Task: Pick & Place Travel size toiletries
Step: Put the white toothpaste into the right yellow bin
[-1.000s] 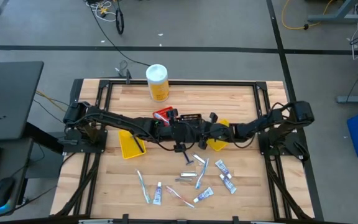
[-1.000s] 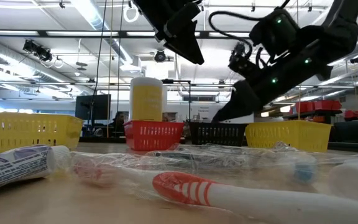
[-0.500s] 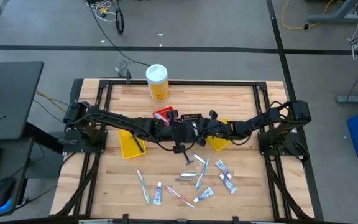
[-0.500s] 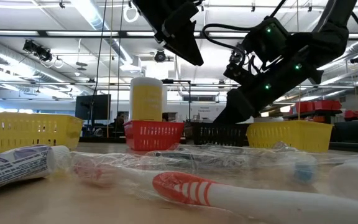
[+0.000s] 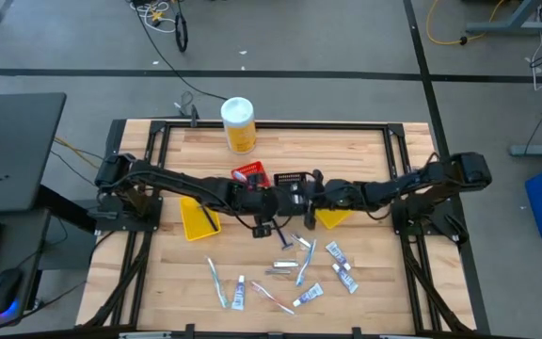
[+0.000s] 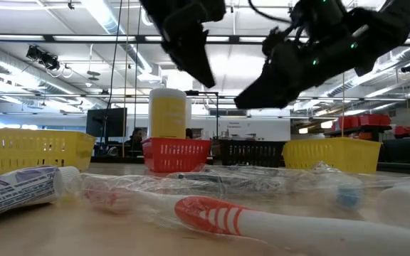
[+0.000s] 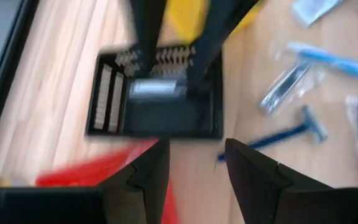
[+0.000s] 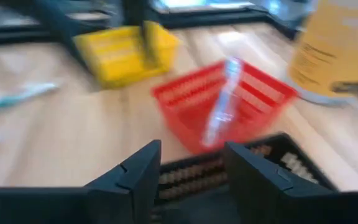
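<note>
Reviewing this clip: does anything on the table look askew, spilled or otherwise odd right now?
Nothing looks damaged. The loose toiletries lie scattered at mixed angles on the near half of the table, as expected before sorting. One wrapped item sticks up tilted out of the red bin. Both end effectors, left and right, are open and empty.

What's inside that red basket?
The red basket holds one long clear-wrapped item, probably a toothbrush, leaning over its rim. Its floor is hidden by the mesh walls, so anything lower cannot be seen.

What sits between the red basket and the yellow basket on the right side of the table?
The black basket, seen from above and in the low view; both pincers, left and right, hang over that stretch.
</note>
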You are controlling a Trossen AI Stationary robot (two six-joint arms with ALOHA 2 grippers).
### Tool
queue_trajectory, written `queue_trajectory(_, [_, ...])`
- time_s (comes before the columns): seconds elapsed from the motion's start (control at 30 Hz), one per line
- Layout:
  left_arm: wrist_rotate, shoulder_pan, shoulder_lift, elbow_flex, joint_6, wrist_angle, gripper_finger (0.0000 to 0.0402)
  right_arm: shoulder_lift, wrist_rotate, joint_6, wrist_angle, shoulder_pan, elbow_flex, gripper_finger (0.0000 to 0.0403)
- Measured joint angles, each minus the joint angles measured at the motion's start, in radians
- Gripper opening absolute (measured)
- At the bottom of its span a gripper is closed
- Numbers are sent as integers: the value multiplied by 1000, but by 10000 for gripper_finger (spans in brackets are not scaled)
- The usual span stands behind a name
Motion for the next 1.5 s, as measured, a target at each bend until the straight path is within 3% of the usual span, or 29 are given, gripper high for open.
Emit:
queue_trajectory(0.43, [-49, -61, -220, -9, 7, -295, 165, -67, -205, -8, -45, 129, 0, 193])
queue_trajectory(0.67, [45, -76, -378, -237, -2, -58, 165, -72, -214, 65, -137, 183, 0, 178])
queue_trajectory(0.9, [78, -83, -419, -448, -17, 271, 165, -123, -280, 252, -248, 257, 1, 166])
queue_trajectory(1.2, [71, -83, -412, -474, -16, 374, 165, -250, -285, 648, -563, 423, 0, 163])
queue_trajectory(1.5, [39, -82, -412, -474, 25, 454, 165, -226, -278, 960, -901, 518, -1, 160])
